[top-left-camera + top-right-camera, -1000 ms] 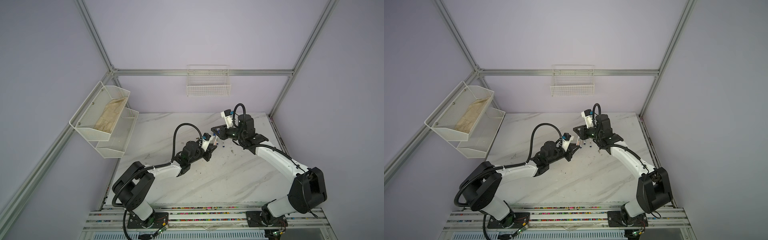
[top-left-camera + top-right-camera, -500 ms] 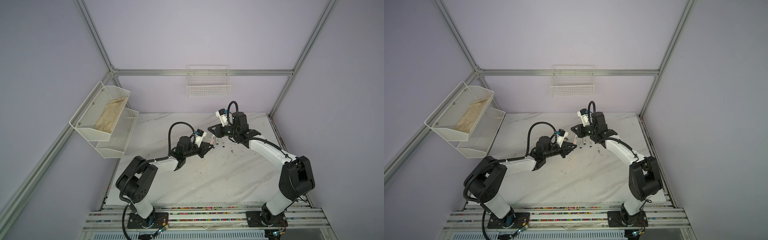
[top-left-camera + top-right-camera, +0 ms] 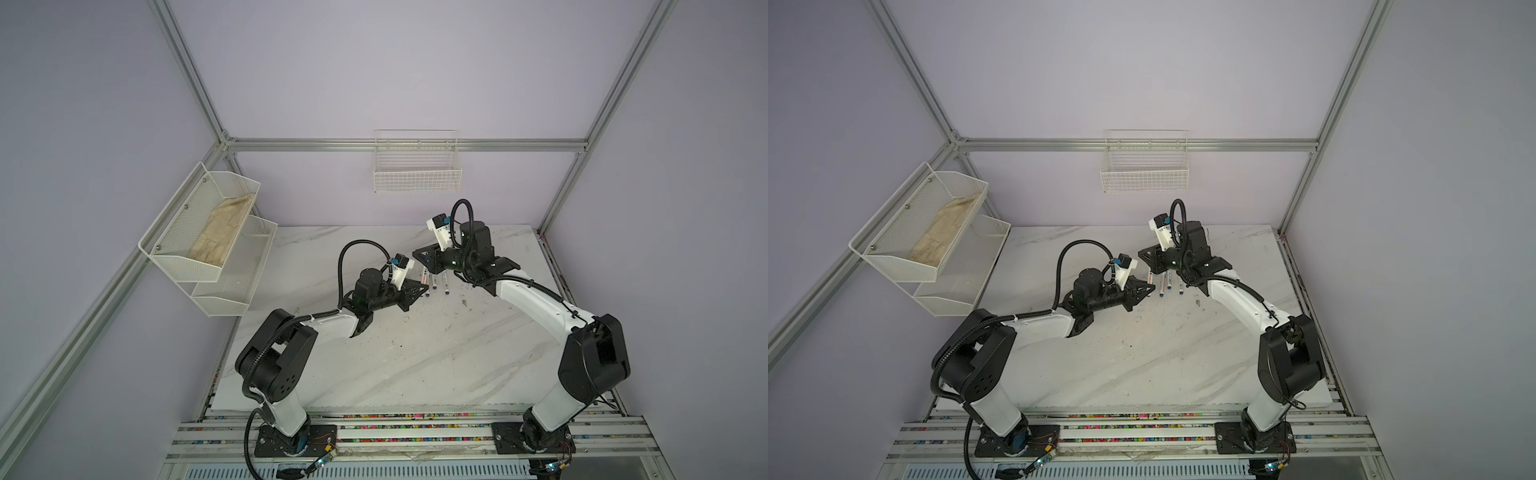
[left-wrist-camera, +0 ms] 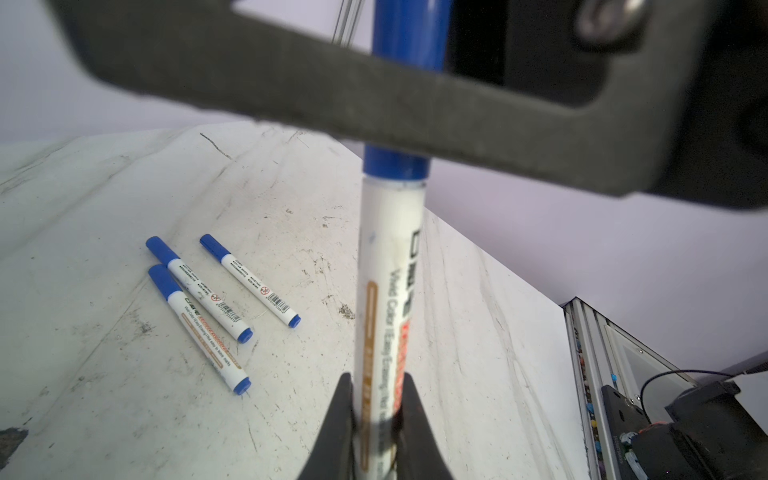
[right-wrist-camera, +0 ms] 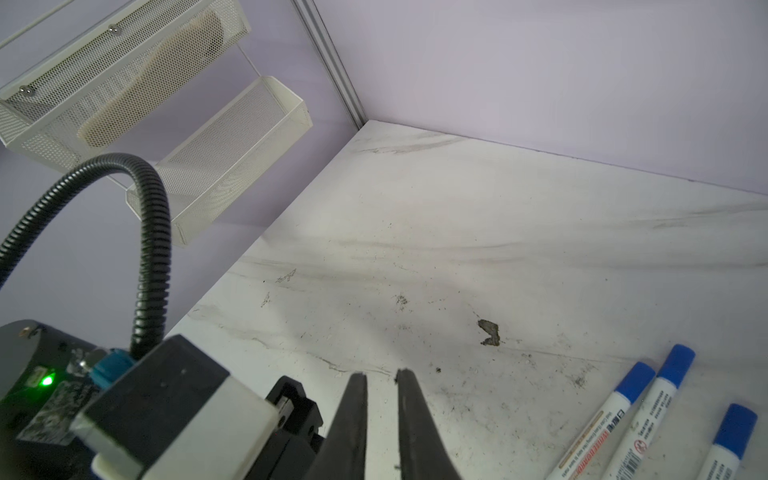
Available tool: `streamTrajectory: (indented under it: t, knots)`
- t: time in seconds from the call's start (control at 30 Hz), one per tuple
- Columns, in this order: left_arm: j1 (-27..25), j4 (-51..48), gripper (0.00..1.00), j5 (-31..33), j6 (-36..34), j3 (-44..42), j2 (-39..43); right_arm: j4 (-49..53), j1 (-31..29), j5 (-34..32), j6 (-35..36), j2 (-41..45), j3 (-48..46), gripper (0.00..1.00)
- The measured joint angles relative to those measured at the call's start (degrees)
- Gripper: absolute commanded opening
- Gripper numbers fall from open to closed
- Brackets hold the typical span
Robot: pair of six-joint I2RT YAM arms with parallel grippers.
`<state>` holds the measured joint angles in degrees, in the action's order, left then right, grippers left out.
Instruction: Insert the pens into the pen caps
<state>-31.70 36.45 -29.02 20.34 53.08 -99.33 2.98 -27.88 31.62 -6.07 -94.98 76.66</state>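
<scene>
Both pincers are closed down tight. The left pincer (image 4: 377,379) is clamped on the printed barrel of a white pen (image 4: 390,270), which is held clear of the worktop (image 4: 104,187) — a blue cap (image 4: 397,160) is seated on its far end. A dark part of the right pincer (image 5: 381,374) is seen across that cap in the left wrist view. Whether the cap is gripped by it cannot be told, since only a narrow slit with nothing in it is shown between its fingertips in the right wrist view.

In both top views the left arm (image 3: 332,324) is stretched low from its base toward the middle, with the forearm nearly level and the pincer pointed to the right. The right arm (image 3: 536,299) is raised from its base to a high black joint, from which the long white link is run back and leftward. Its wrist is bent so that the two pincers are set close together over the far middle of the worktop. Three capped pens (image 4: 203,291) are laid side by side on the worktop just beside them — two close together, the third a little apart.
</scene>
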Motion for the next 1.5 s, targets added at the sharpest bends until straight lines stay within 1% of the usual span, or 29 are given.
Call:
streamTrajectory:
  t: [0.17,0.33,0.53,0.67,0.77,0.87,1.0,1.07,1.13,1.2,1.27,1.33,1.4,1.47,1.5]
  knots:
    - [0.0,0.6,0.00,1.4,-0.6,0.9,-1.2,-1.7,0.0,-0.4,1.0,-0.3,-0.6,0.00]
    - [0.0,1.2,0.00,2.8,-1.9,0.9,-1.2,-3.7,3.1,3.0,-1.2,-0.3,-2.1,0.00]
    - [0.0,1.4,0.00,3.3,-3.3,0.9,-1.2,-4.5,3.8,3.9,-2.8,-0.3,-2.8,0.00]
    - [0.1,0.1,0.00,3.3,-5.0,0.9,-1.2,-4.7,3.7,4.0,-3.3,-0.3,-3.5,0.00]
    - [0.1,-2.2,0.00,3.4,-7.6,0.9,-1.0,-4.6,3.7,4.3,-3.7,-0.3,-3.9,0.00]
    - [-0.9,-4.6,0.00,5.4,-10.1,0.9,-0.5,-3.8,3.7,4.2,-4.0,-0.3,-4.0,0.00]
    - [-3.0,-5.5,0.00,9.8,-10.4,0.9,-0.2,-2.9,3.7,3.4,-4.6,0.1,-4.1,0.01]
    - [-3.9,-5.5,0.00,11.2,-9.9,0.7,-0.1,-2.2,3.7,2.7,-4.9,0.7,-4.5,0.08]
    - [-5.1,-4.9,0.00,12.6,-9.1,0.2,0.2,-1.6,3.7,1.8,-5.3,1.8,-5.0,0.18]
    - [-6.0,-3.0,0.00,13.7,-8.0,-1.3,0.7,-0.6,3.7,1.6,-6.2,3.0,-5.5,0.27]
    - [-6.2,0.2,0.00,16.4,-5.7,-2.5,0.8,1.8,3.3,1.7,-7.5,4.5,-7.0,0.38]
    - [-5.8,2.8,0.00,18.1,-4.0,-3.4,0.8,3.6,3.2,1.3,-8.6,5.4,-8.3,0.56]
    - [-5.7,4.5,0.00,19.1,-2.6,-4.3,0.8,3.8,3.2,0.3,-9.6,6.1,-9.0,0.68]
    - [-5.7,5.7,0.00,19.4,-1.2,-5.2,0.4,3.3,3.5,-1.1,-10.3,7.5,-9.6,0.74]
    - [-5.8,6.2,0.00,19.6,-0.8,-5.6,-0.1,2.7,3.8,-2.1,-10.9,8.7,-10.0,0.75]
